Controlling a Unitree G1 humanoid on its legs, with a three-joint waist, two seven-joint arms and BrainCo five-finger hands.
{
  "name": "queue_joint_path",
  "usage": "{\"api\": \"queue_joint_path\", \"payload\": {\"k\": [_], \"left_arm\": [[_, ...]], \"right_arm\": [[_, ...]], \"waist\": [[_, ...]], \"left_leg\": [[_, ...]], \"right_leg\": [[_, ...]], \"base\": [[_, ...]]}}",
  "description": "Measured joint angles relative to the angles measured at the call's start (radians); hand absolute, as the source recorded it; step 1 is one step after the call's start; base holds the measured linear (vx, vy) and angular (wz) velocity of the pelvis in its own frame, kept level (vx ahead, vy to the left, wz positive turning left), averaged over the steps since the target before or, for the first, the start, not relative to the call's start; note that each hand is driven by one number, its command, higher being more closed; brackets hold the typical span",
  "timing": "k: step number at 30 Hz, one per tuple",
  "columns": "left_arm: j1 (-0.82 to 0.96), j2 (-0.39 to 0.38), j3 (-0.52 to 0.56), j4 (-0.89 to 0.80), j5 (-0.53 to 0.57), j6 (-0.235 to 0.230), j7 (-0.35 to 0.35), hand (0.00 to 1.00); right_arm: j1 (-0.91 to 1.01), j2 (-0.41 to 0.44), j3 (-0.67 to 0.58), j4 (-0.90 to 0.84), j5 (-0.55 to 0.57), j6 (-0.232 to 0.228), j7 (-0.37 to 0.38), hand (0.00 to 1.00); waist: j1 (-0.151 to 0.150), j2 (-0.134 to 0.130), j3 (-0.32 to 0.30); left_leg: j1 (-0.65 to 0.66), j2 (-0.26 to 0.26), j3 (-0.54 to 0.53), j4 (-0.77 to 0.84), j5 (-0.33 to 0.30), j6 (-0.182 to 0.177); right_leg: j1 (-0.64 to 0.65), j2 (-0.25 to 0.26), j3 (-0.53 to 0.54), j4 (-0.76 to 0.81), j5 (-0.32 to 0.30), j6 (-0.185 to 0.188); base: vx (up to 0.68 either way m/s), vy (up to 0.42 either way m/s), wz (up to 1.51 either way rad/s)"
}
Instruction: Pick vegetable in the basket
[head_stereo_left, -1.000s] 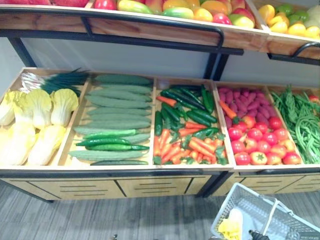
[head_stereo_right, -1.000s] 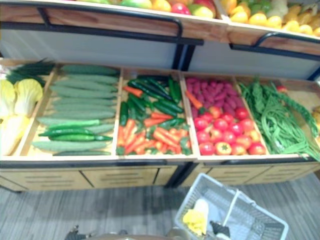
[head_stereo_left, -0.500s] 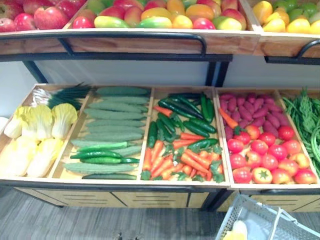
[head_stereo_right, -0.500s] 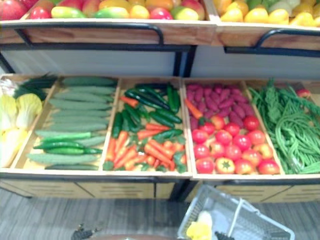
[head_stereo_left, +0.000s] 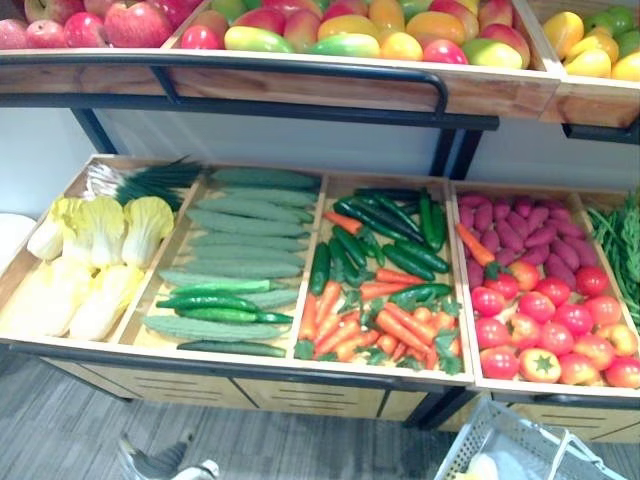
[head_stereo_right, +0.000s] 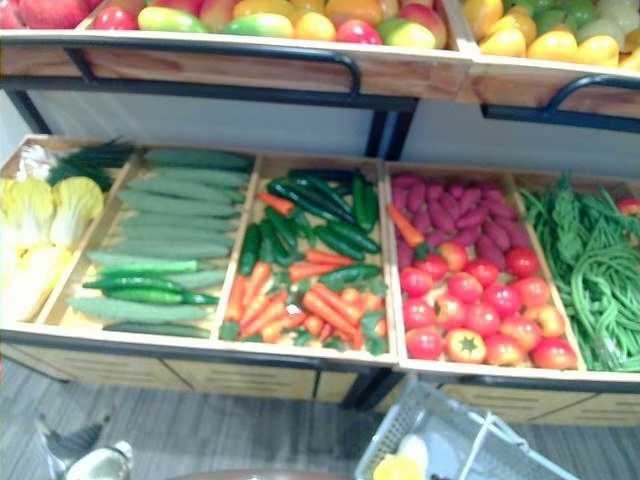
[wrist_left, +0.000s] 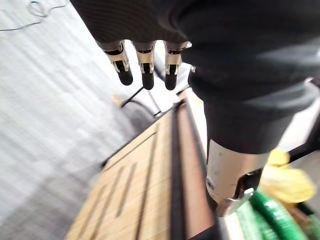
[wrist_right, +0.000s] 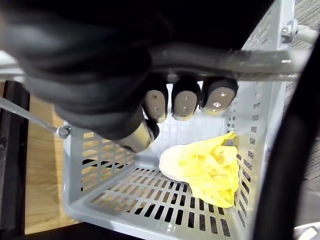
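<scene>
1. At the front of the vegetable stand (head_stereo_left: 250, 358), my left hand (wrist_left: 145, 65) is raised, higher than the front rail. Its fingers are straight and hold nothing.
2. My right hand (wrist_right: 172, 100) is curled round the handle (wrist_right: 250, 60) of the basket (wrist_right: 100, 170), which hangs in front of the stand. One yellow cabbage (wrist_right: 207, 167) already lies inside.
3. I judge the step in hand to be the reach for the next vegetable. I should keep the left hand clear of the rail while moving it forward.
4. I would target the dark cucumbers (head_stereo_left: 215, 305). They lie loose on top, near the front.
5. I would come down from above, fingers across the cucumber's length, and close at its middle.
6. I must hold the basket level and apart from the stand.
</scene>
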Motion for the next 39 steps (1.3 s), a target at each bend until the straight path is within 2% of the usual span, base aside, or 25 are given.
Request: {"api": "queue_joint_path", "payload": {"k": [4, 8, 10, 13, 17, 19, 24, 26, 32, 39], "left_arm": [[0.006, 0.068, -0.056, -0.179, 0.154, -0.004, 0.025, 0.0], [0.007, 0.139, -0.156, -0.292, 0.212, -0.013, 0.016, 0.0], [0.007, 0.187, -0.224, -0.33, 0.241, -0.043, -0.01, 0.0], [-0.003, 0.294, -0.34, -0.347, 0.265, -0.111, -0.088, 0.0], [-0.023, 0.417, -0.432, -0.345, 0.287, -0.16, -0.173, 0.0], [-0.054, 0.505, -0.515, -0.335, 0.289, -0.194, -0.236, 0.0], [-0.142, 0.63, -0.678, -0.272, 0.29, -0.251, -0.361, 0.0], [-0.182, 0.668, -0.747, -0.23, 0.289, -0.26, -0.411, 0.0], [-0.299, 0.69, -0.911, -0.126, 0.298, -0.284, -0.464, 0.0], [-0.369, 0.689, -0.982, -0.07, 0.299, -0.284, -0.468, 0.0]], "right_arm": [[0.006, -0.006, 0.038, 0.0, 0.018, -0.008, -0.008, 1.0], [0.011, -0.01, 0.061, 0.002, 0.02, -0.018, -0.008, 1.0], [0.01, -0.014, 0.074, 0.002, 0.02, -0.019, -0.004, 1.0], [0.008, -0.032, 0.087, 0.005, 0.018, -0.021, 0.011, 1.0], [-0.003, -0.048, 0.111, 0.004, 0.017, -0.021, 0.026, 1.0], [-0.013, -0.054, 0.146, 0.004, 0.016, -0.022, 0.03, 1.0], [-0.024, -0.067, 0.204, -0.024, -0.002, -0.024, 0.04, 1.0], [-0.019, -0.068, 0.234, -0.044, -0.003, -0.029, 0.05, 1.0], [-0.013, -0.068, 0.276, -0.08, -0.006, -0.029, 0.054, 1.0], [0.006, -0.068, 0.301, -0.118, -0.006, -0.029, 0.062, 1.0]], "waist": [[-0.001, 0.006, -0.004], [-0.001, 0.007, -0.005], [-0.002, 0.01, -0.004], [-0.008, 0.021, -0.005], [-0.026, 0.028, -0.005], [-0.031, 0.031, -0.005], [-0.036, 0.048, -0.001], [-0.057, 0.056, -0.005], [-0.059, 0.069, -0.008], [-0.061, 0.074, -0.011]], "left_leg": [[0.0, 0.003, 0.002, -0.002, 0.0, 0.0], [-0.001, 0.004, 0.006, -0.006, 0.0, 0.0], [-0.002, 0.005, 0.01, -0.006, 0.0, 0.0], [-0.001, 0.006, 0.027, -0.006, 0.0, 0.0], [0.001, 0.009, 0.052, -0.005, -0.001, 0.0], [0.005, 0.011, 0.087, -0.001, -0.001, -0.001], [0.02, 0.017, 0.171, -0.001, -0.005, -0.004], [0.02, 0.019, 0.192, -0.001, -0.007, -0.006], [0.037, 0.025, 0.268, -0.001, -0.013, -0.013], [0.039, 0.024, 0.316, 0.0, -0.018, -0.019]], "right_leg": [[0.001, 0.004, 0.003, -0.003, 0.0, 0.0], [0.001, 0.012, 0.01, -0.014, 0.006, -0.004], [0.001, 0.018, 0.015, -0.025, 0.013, -0.007], [0.0, 0.024, 0.029, -0.041, 0.023, -0.009], [-0.003, 0.032, 0.051, -0.057, 0.035, -0.014], [-0.006, 0.039, 0.078, -0.073, 0.05, -0.016], [-0.023, 0.05, 0.145, -0.092, 0.078, -0.021], [-0.035, 0.055, 0.168, -0.091, 0.083, -0.023], [-0.058, 0.071, 0.235, -0.09, 0.098, -0.027], [-0.089, 0.075, 0.276, -0.071, 0.101, -0.028]], "base": [[0.0, 0.0, 0.0], [-0.01, -0.003, -0.03], [-0.02, -0.003, -0.08], [-0.02, -0.002, -0.13], [-0.02, -0.001, -0.18], [-0.03, 0.007, -0.35], [-0.05, -0.013, -0.42], [-0.06, -0.027, -0.35], [-0.05, -0.029, -0.35], [-0.04, -0.028, -0.18]]}}
